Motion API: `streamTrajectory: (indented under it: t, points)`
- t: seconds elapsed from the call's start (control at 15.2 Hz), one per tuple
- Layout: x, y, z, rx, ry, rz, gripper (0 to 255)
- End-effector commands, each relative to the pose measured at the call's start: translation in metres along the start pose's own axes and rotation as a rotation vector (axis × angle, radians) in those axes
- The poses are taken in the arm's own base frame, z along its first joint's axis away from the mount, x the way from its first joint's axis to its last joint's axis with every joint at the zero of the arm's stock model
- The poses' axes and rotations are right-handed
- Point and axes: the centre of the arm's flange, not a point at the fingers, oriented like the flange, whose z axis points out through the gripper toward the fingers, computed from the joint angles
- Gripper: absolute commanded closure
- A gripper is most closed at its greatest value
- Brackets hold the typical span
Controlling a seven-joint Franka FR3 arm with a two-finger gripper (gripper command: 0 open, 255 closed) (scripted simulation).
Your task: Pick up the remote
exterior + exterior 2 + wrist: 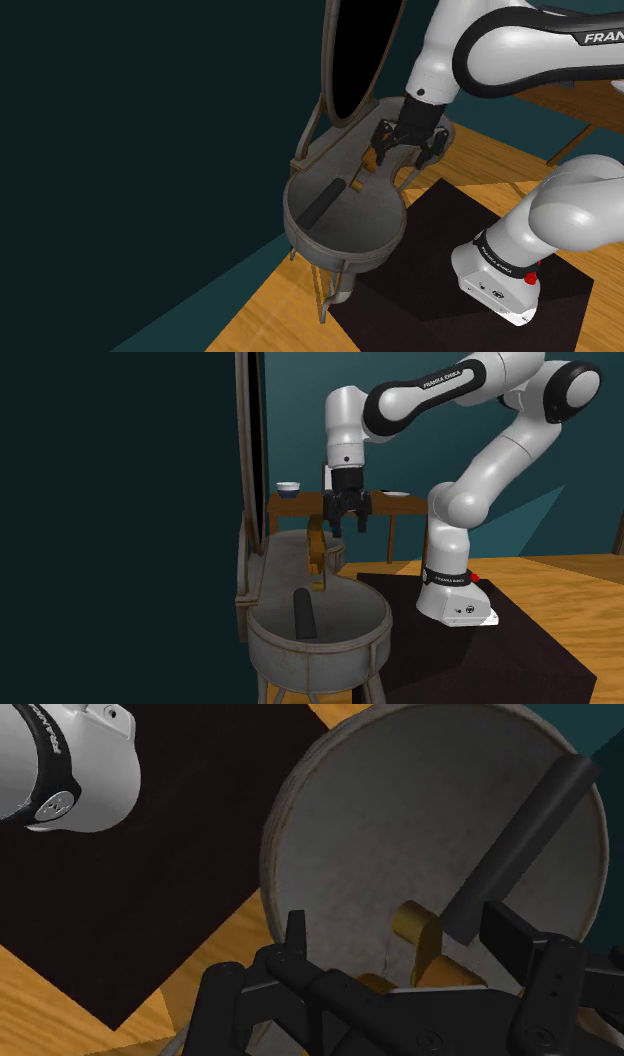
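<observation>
The remote [325, 203] [302, 614] [520, 844] is a long dark bar lying flat on the round front part of a grey dressing table [300, 235] [270, 637] [300, 814]. My black gripper [405, 158] [347, 522] [400, 926] hangs above the table's narrower back part, close to the mirror's foot and apart from the remote. Its fingers stand open and hold nothing. Below the gripper a small yellow-brown piece [372, 160] [316, 547] [420, 929] sits on the table, between the fingers and the remote's near end.
A tall oval mirror [355, 50] [252, 442] rises from the table's back. My base stands on a black stand [430, 270] [520, 652] on a wooden floor. Behind the arm, a wooden side table holds a bowl [289, 487]. Dark teal walls close the left side.
</observation>
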Motion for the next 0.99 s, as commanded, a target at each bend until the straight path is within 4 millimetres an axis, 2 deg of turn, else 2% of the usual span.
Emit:
streamTrajectory:
  t: [0.0,0.4,0.79,0.92]
  points:
    - [-0.007,-0.021,0.016,0.019,-0.007,0.09,0]
    - [-0.01,-0.077,0.064,0.063,-0.025,0.339,0]
    - [0.0,-0.134,0.109,0.107,-0.043,0.588,0]
    - [0.002,-0.14,0.119,0.112,-0.045,0.617,0]
